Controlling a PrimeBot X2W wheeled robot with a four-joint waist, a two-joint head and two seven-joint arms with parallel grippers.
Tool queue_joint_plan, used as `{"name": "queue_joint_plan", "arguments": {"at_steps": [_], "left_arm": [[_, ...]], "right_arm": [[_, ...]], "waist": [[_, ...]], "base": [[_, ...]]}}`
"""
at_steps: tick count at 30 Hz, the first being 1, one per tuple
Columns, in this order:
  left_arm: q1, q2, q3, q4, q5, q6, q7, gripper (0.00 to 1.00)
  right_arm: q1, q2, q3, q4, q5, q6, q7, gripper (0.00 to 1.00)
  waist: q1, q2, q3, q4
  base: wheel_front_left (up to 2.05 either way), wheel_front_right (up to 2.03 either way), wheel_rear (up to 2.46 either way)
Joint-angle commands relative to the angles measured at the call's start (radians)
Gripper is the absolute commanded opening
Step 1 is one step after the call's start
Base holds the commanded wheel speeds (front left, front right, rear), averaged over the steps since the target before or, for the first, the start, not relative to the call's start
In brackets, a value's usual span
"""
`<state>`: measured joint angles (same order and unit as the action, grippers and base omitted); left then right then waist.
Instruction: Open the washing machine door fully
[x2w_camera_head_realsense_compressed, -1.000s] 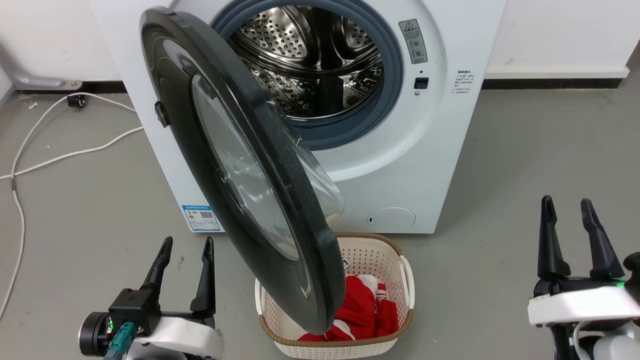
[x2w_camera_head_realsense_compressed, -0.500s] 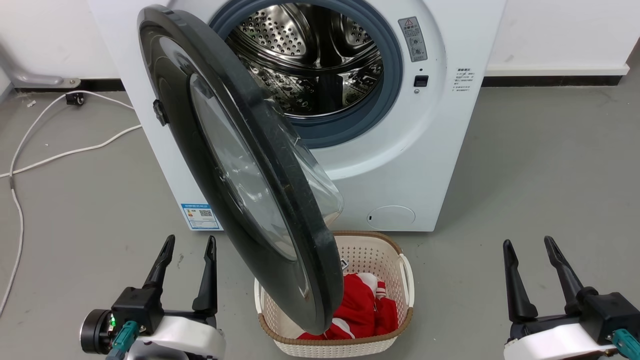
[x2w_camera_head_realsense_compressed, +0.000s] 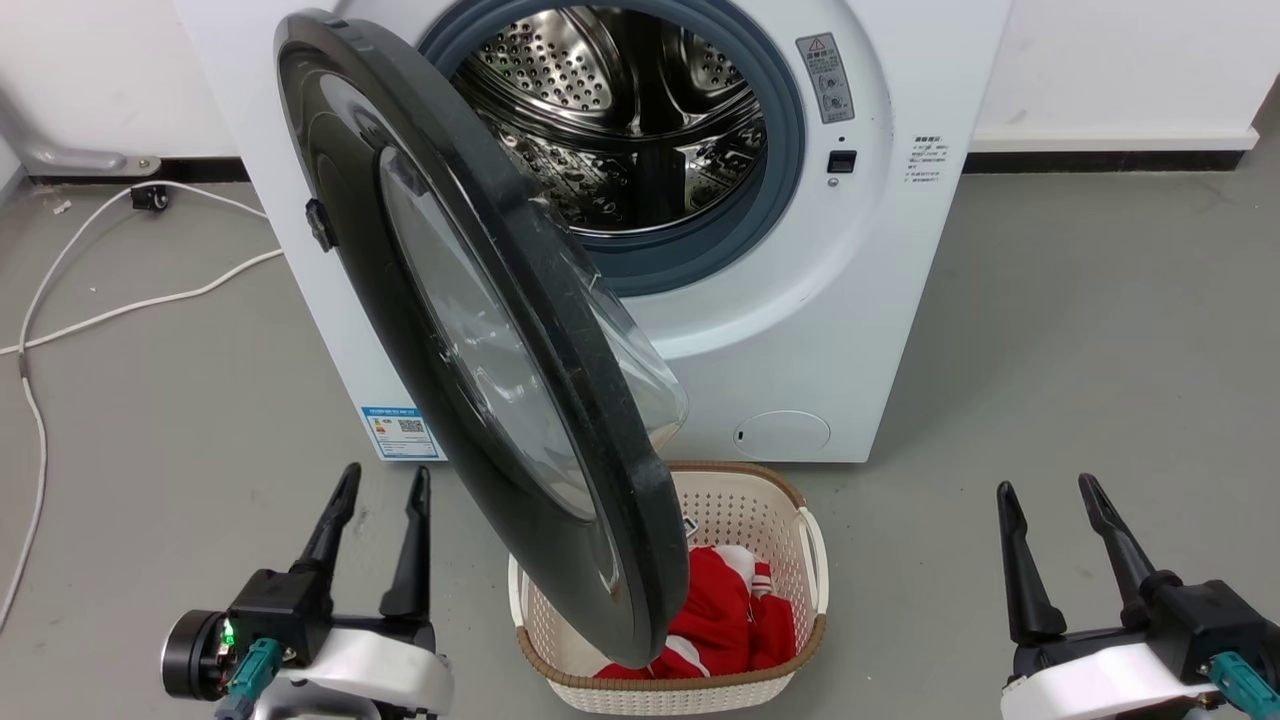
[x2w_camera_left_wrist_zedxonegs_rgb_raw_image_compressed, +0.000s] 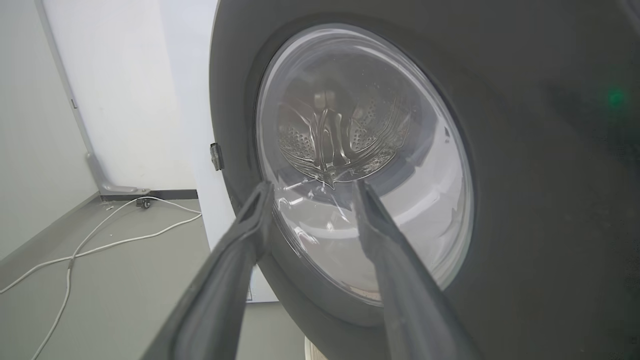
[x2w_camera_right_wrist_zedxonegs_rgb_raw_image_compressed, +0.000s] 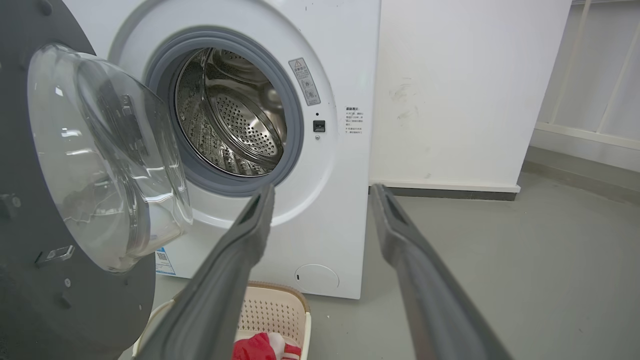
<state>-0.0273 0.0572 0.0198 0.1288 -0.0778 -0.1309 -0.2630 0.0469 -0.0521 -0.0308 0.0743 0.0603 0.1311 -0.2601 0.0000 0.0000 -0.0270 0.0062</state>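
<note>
Fingers (x2w_camera_head_realsense_compressed: 412, 560) on left gripper (x2w_camera_head_realsense_compressed: 386, 470) and right gripper (x2w_camera_head_realsense_compressed: 1044, 483) are hanging apart, empty, as I'm holding them clear of the half-open door (x2w_camera_head_realsense_compressed: 470, 340).

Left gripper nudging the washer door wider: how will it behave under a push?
The washing machine door looks rigid and hinged at its left edge, so it should swing, not flex. Its glossy black face may let the left gripper slip. The bulging glass bowl hints at weight.
</note>
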Motion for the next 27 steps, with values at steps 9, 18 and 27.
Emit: {"name": "queue_joint_plan", "arguments": {"at_steps": [9,18,27], "left_arm": [[-0.026,0.003,0.007,-0.076,0.011,0.0,-0.003,0.0],[-0.07,-0.003,0.002,-0.305,0.018,0.017,-0.003,0.0],[-0.141,-0.006,-0.077,-0.548,0.029,0.019,-0.003,0.0]], "right_arm": [[-0.009,0.003,0.006,0.009,0.001,-0.001,-0.005,1.0],[-0.013,0.003,0.004,0.019,0.008,-0.001,-0.005,1.0],[-0.014,0.003,0.005,0.026,0.016,-0.001,-0.005,1.0]], "waist": [[0.0,0.0,0.001,0.001],[0.0,0.0,-0.002,0.001],[0.0,0.0,-0.003,-0.004]], "base": [[0.0,0.0,0.0],[0.0,0.0,0.0],[0.0,0.0,0.0]]}}
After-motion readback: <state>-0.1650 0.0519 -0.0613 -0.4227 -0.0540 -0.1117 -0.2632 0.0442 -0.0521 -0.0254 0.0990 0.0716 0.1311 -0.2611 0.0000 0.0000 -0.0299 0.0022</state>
